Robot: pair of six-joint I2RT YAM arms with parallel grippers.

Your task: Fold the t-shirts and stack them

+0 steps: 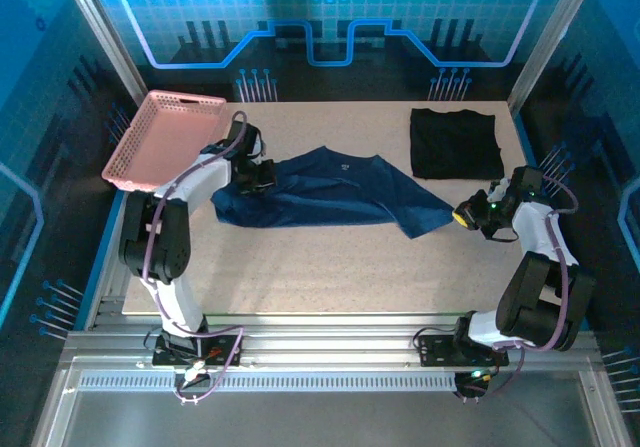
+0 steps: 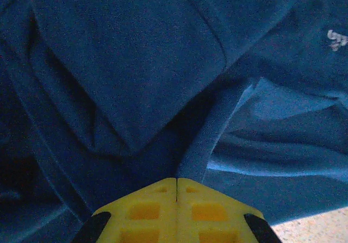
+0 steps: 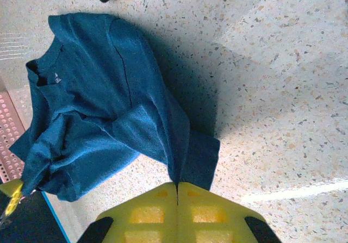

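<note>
The navy t-shirt (image 1: 330,192) lay spread across the middle of the tabletop (image 1: 330,267), stretched into a long, rumpled band between the two arms, its collar toward the far edge. A small white mark (image 2: 334,39) showed near the neckline.

The left pincer (image 1: 262,175) sat at the shirt's left end, just beside the pink basket (image 1: 165,137), which rested tilted at the tabletop's far-left corner. From the left wrist, its yellow fingers (image 2: 147,210) were pressed together, and a raised ridge of navy cloth (image 2: 136,63) ran straight up from their tips – clamped on the fabric.

The right pincer (image 1: 462,214) was at the shirt's right end, low over the tabletop. From the right wrist, its fingers (image 3: 212,213) were also drawn together, pinching the shirt's near corner where the navy cloth (image 3: 92,107) narrowed to a point at their tips.

The black t-shirt (image 1: 455,143) lay folded to a square at the far right of the tabletop – well apart from the navy one and untouched by either arm.
</note>
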